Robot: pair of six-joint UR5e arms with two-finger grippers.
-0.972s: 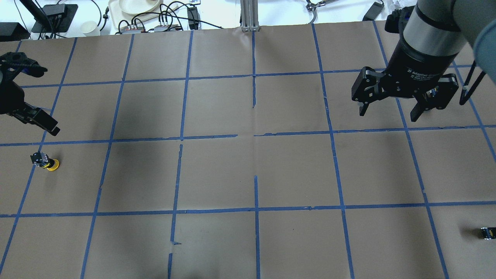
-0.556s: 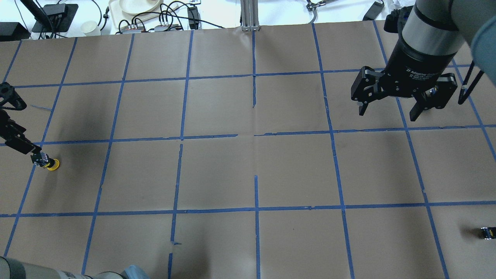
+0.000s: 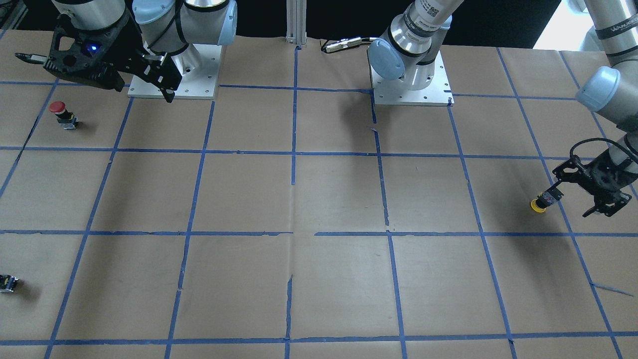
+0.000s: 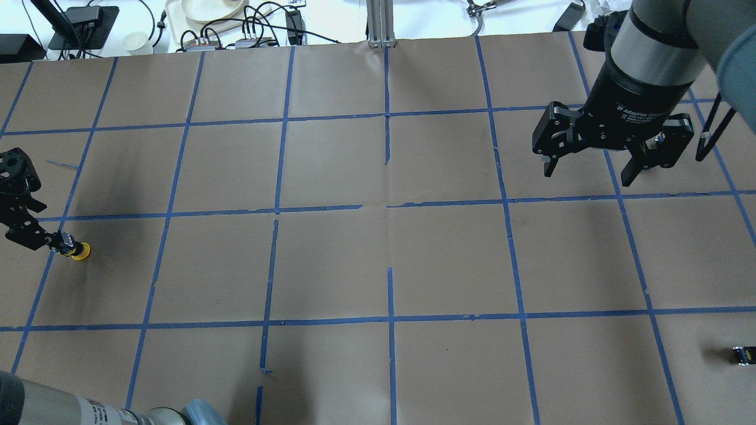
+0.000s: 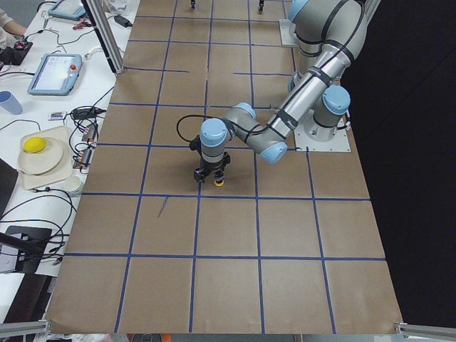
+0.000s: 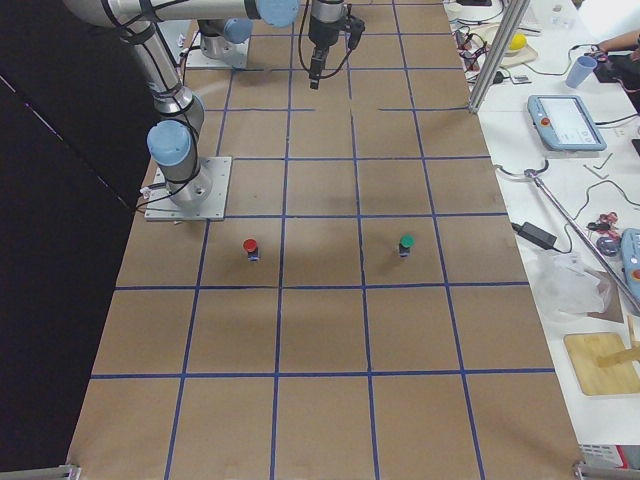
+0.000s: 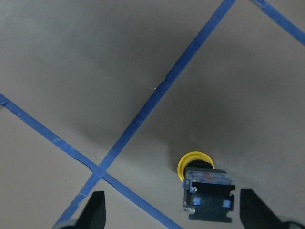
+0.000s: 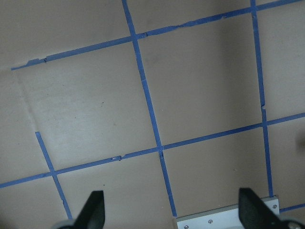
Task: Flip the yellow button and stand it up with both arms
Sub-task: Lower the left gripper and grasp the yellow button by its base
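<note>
The yellow button [image 4: 75, 249] lies on its side on the brown paper at the table's left end, its cap toward the centre. It also shows in the front view [image 3: 543, 203], the left side view [image 5: 219, 182] and the left wrist view [image 7: 204, 180]. My left gripper [image 4: 29, 221] [image 3: 573, 202] is open and low over the button. In the left wrist view [image 7: 174, 214] the button's black-and-grey body sits between the fingers, nearer the right one. My right gripper [image 4: 589, 174] [image 8: 174, 214] is open and empty, high over the right side.
A red-capped button [image 3: 60, 112] [image 6: 250, 246] stands under my right arm. A green-capped button [image 6: 405, 243] stands beside it. Its small dark body with a yellow spot [image 4: 743, 355] shows at the right edge. Cables and dishes [image 4: 207, 12] lie beyond the far edge.
My left gripper has come down and toward the yellow button, so its fingers now are above the button's body. The button has not moved. My right gripper has barely shifted.
</note>
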